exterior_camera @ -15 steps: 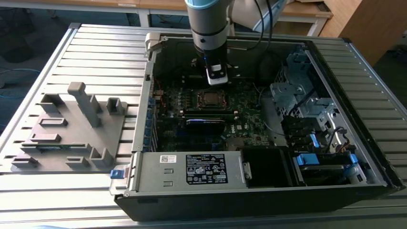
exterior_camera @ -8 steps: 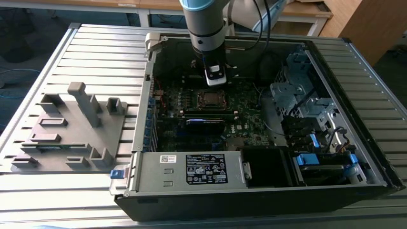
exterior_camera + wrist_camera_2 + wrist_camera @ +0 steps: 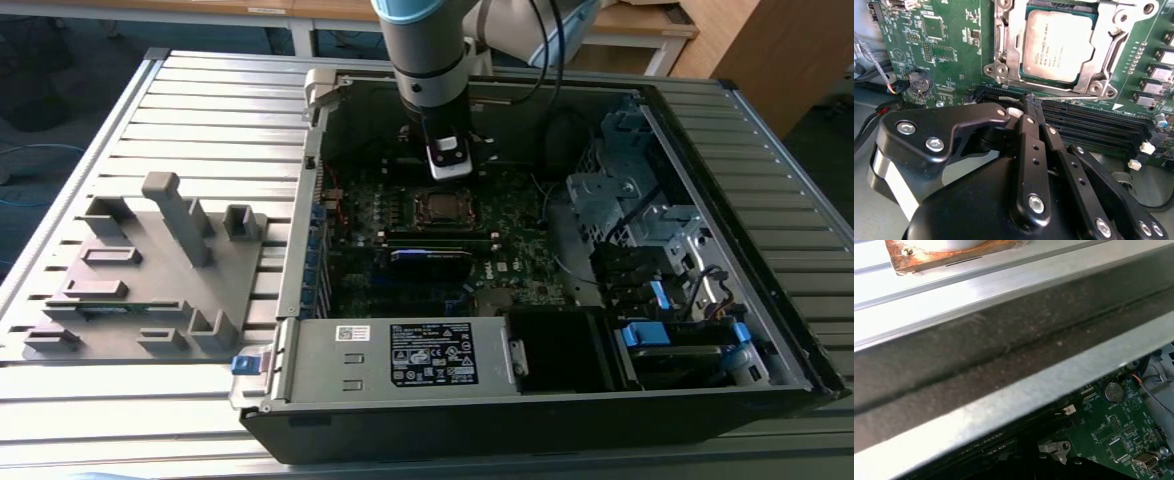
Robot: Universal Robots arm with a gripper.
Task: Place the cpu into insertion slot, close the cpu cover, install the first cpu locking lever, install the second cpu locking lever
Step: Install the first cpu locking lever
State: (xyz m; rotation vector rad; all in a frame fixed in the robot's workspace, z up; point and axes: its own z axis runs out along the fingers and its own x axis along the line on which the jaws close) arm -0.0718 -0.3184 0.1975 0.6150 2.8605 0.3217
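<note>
The cpu [image 3: 1059,45], a flat square chip with a silver-grey top, lies in the insertion slot, whose dark edge [image 3: 1064,6] shows at its far side. The cpu cover [image 3: 1106,42], a shiny metal frame, lies down flat around the chip. In the exterior view the socket with the cpu cover [image 3: 441,207] sits in the middle of the motherboard, inside the open computer case. My gripper [image 3: 1031,100] hangs just beside the socket, over the memory slots, its black fingers [image 3: 1026,140] pressed together with nothing between them. From outside, the gripper [image 3: 450,172] hovers right behind the socket.
Long black memory slots [image 3: 1094,125] run next to the socket, and a coin battery [image 3: 919,82] sits off to one side. The case wall [image 3: 1004,365] is close by. A grey drive cage [image 3: 627,200] stands at the exterior view's right, a grey fixture [image 3: 147,270] at its left.
</note>
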